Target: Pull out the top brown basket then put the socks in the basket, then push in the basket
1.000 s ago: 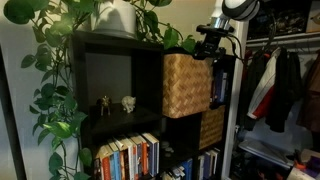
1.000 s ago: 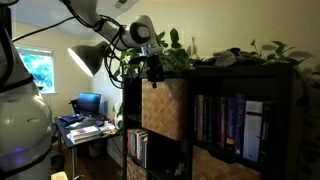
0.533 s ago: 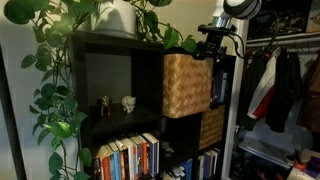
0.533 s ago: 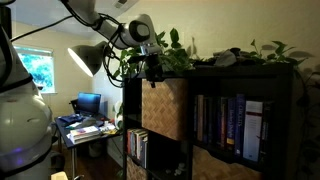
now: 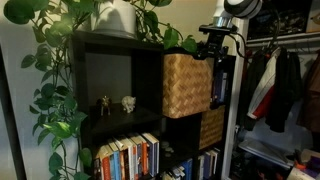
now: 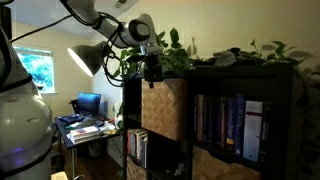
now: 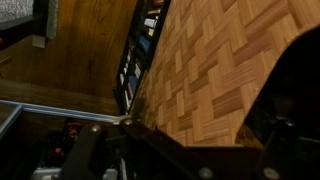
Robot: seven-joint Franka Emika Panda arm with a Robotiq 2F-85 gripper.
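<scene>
The top brown basket [image 5: 187, 85], a light tan woven cube, sticks out a little from the upper cubby of the dark shelf [image 5: 115, 45] in both exterior views, its square front [image 6: 165, 108] facing out. My gripper [image 5: 212, 50] hangs just above the basket's front top edge [image 6: 153, 70], open and holding nothing. The wrist view is partly filled by the woven weave [image 7: 200, 70], with a dark finger [image 7: 295, 90] at the right. A dark grey bundle [image 6: 225, 59] lies on the shelf top; I cannot tell whether it is the socks.
A darker woven basket [image 5: 212, 127] sits in a cubby diagonally below. Books [image 5: 128, 158] fill the lower shelves. Small figurines [image 5: 127, 102] stand in the open cubby. Plant vines [image 5: 55, 70] drape over the shelf. Clothes [image 5: 285, 85] hang beside it. A lamp [image 6: 88, 58] and desk [image 6: 85, 125] stand behind.
</scene>
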